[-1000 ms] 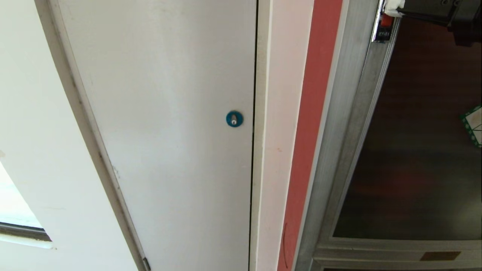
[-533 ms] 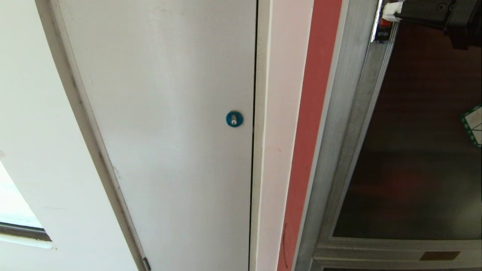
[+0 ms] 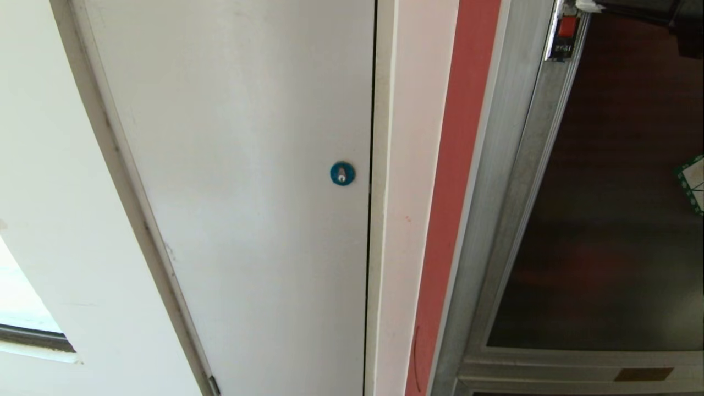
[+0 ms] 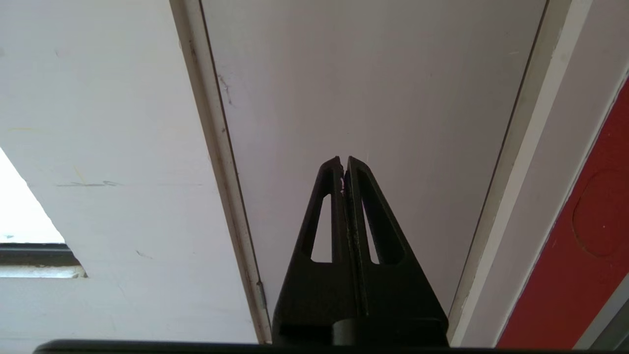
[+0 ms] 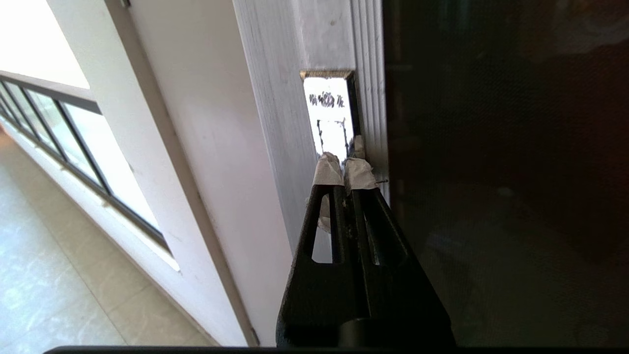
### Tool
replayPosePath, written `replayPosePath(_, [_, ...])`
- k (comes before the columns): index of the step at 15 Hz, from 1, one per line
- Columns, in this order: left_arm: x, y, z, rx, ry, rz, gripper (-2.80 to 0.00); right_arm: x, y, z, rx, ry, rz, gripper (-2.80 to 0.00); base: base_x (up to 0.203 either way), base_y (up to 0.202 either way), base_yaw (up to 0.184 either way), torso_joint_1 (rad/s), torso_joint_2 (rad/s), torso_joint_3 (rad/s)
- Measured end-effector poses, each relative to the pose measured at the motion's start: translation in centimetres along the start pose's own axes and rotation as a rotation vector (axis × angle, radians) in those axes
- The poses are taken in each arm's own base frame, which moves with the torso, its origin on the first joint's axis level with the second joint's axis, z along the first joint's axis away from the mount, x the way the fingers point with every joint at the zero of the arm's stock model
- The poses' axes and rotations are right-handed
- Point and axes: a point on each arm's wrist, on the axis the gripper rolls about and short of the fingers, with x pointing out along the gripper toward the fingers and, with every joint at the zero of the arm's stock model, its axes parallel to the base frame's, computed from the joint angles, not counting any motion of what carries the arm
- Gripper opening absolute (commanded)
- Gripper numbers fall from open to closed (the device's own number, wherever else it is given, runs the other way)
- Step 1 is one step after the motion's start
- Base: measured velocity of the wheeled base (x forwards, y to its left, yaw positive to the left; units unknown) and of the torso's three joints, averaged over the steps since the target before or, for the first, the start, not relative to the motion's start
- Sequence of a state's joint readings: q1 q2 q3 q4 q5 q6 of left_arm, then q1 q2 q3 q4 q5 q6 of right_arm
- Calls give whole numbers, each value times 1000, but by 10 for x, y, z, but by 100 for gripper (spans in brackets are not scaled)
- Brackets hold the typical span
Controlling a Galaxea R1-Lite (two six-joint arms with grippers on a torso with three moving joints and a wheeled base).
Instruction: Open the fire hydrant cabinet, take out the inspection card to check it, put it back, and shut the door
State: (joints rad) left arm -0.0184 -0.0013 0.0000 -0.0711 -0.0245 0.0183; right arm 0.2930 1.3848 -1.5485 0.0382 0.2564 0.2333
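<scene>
White wall (image 3: 55, 181) and white door (image 3: 247, 192) w/ blue lock (image 3: 342, 174) fill your left. Cabinet door (image 3: 616, 220) sits far right, closed. R gripper (image 5: 344, 169), fingers clenched empty, tips at latch (image 5: 330, 115). L gripper (image 4: 343, 164) clenched, idle before white door.

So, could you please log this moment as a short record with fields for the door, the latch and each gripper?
door: dark glass door in its aluminium frame, appears closed
latch: metal latch with red tab, on the frame edge
right gripper: right gripper, shut, taped tips at the latch; contact unclear
left gripper: left gripper, shut, parked facing the white door
sticker: green-bordered sticker on the glass
inspection card: not in view
</scene>
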Motion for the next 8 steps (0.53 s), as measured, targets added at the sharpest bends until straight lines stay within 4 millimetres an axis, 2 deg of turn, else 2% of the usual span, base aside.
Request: replayPosePath(8, [0,0,0,0,0,0,-280,-42,17,18,-7,-88,25,-280,0,0,0,0,0,0])
